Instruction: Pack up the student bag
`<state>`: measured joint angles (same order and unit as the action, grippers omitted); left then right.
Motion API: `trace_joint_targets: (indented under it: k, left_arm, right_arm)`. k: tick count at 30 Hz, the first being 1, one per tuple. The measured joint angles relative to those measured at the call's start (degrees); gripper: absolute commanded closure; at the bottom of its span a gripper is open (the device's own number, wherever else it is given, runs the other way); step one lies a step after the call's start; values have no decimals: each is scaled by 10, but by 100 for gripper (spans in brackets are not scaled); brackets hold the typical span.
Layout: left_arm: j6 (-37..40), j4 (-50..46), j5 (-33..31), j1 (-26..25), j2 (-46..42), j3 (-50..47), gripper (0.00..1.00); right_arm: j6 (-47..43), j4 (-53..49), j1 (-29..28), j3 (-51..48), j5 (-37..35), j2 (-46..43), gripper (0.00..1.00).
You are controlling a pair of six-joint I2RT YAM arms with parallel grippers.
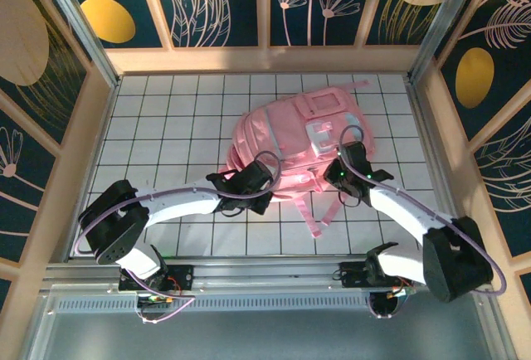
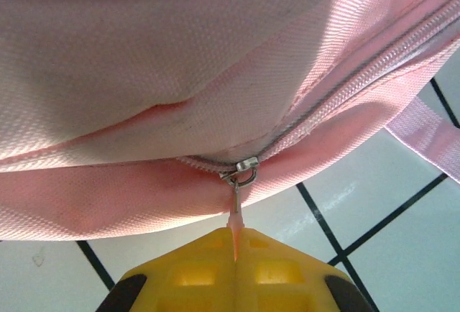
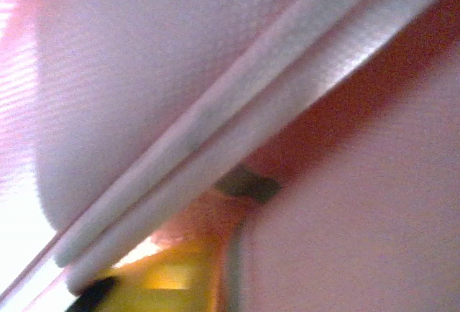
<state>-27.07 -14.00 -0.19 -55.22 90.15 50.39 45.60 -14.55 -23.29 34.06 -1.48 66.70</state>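
On the left of the top view, the left hand (image 1: 253, 184) is seen pressed against the near left edge of the student bag (image 1: 303, 132). The bag is laid flat on the white gridded worktop (image 1: 166, 119), a little right of the middle. In the left wrist view the yellow fingers (image 2: 194, 269) are closed tight, and the thin pink zip pull (image 2: 235, 220) is pinched between them. The pull is hung from the metal slider (image 2: 246, 164), which is set on a zip (image 2: 374, 67) that is run up and to the right through the pink fabric. A pink strap (image 1: 319, 211) is trailed from the bag toward the near edge, between the two arms. On the right, the right hand (image 1: 342, 171) is set against the bag's near right side. Its wrist view is blurred: a yellow finger (image 3: 169, 280) is pushed close to pink fabric and pale piping (image 3: 215, 161). It cannot be told how far this hand is parted or whether anything is gripped.
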Motion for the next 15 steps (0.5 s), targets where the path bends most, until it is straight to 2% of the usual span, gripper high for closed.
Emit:
trace_joint_targets:
  k: [5,8,15]
  left_arm:
    - [-4,1,15,2,0,2,100]
    - [-5,-5,24,2,0,10,100]
    - [-6,-34,40,2,0,50,100]
  right_arm:
    - [45,-40,-35,0,-15,-101,51]
    - [92,-48,-66,-6,-15,-143,50]
    - [207,-23,-137,-47,15,-170,45]
